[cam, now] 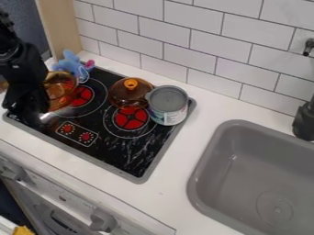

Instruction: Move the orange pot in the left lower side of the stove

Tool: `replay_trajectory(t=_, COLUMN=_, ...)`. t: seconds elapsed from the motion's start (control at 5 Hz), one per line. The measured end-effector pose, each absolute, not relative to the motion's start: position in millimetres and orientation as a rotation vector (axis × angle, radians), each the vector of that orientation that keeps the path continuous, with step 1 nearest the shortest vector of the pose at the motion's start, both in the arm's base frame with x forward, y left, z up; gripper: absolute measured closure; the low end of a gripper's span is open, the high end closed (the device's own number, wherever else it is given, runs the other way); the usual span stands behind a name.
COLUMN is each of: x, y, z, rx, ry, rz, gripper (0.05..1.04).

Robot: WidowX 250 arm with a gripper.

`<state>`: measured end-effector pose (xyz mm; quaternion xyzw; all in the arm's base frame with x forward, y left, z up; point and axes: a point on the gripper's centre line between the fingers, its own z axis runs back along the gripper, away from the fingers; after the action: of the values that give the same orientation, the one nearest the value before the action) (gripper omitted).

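Observation:
The black gripper [29, 102] hangs low over the left part of the stove [131, 160], against the left side of the see-through orange pot [59, 94]. Part of the pot's left side is hidden behind the gripper. The pot is on the left side of the stove, overlapping the left burner, and looks slightly tilted. Whether the gripper holds its rim cannot be made out.
An amber lid with an orange knob [131, 84] sits behind the right burner, beside a grey-topped can [167, 105]. A blue plush toy [73, 66] is behind the pot. The grey sink [245, 160] lies to the right, below a tiled wall.

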<state>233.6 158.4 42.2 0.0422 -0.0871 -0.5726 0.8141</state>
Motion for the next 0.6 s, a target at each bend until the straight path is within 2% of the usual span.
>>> replay_trajectory(t=0.6, x=229.6, y=175.5, z=14.1, rx=0.046, ry=-0.100, rz=-1.149, gripper=1.011)
